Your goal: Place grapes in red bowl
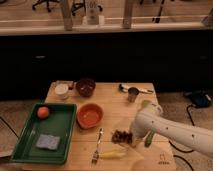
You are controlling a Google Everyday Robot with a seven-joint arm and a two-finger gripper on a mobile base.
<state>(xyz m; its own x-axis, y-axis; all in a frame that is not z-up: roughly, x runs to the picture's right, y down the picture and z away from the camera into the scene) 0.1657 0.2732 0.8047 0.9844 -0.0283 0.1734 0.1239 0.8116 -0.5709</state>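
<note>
Camera view showed a fork (97, 147) and a yellow item (113, 154) nearest the front edge of the wooden table (111, 101). Just behind them lay the grapes (120, 136), a dark, bumpy cluster on the bare wood. The gripper (131, 137) sat at their right side, at the end of the white arm (172, 132) that reached in from the right. Whether it had closed on them could not be told. The cluster looked light and soft, likely to bruise or shed berries, so a gentle pinch across its middle seemed the safer hold. Farther back and left stood the red bowl (80, 119), apart from the grapes, beside a green tray (56, 123). A dark bowl (85, 87) stood farthest.
</note>
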